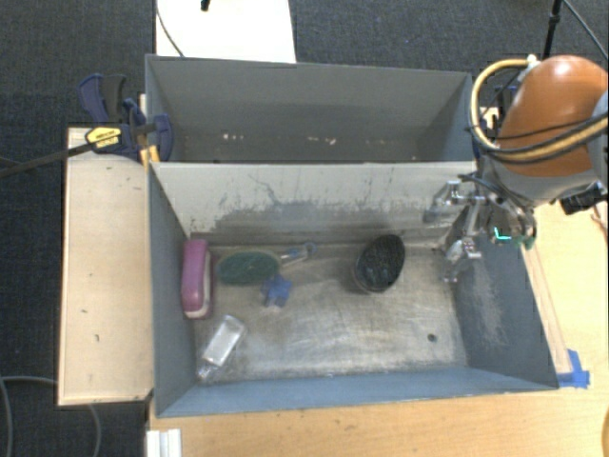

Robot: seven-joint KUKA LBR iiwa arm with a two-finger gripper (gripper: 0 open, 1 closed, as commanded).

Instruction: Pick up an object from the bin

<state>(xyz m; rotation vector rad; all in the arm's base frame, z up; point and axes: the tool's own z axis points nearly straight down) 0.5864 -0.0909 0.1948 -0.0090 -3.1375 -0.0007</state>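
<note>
Along the left of the bin point(314, 103) we saw a pink oblong bar point(196, 277), a clear plastic piece point(221, 343) nearer the front, a green-headed brush point(245, 268) and a small blue scrap point(277, 293), all probably light. Right of the middle, towards the back, lay a dark round thing point(380, 263), which we judged light and perhaps soft, best pinched across its width. The gripper point(453, 260) hung just right of it, apart from it; whether the claw was spread or pressed together we could not tell.
</note>
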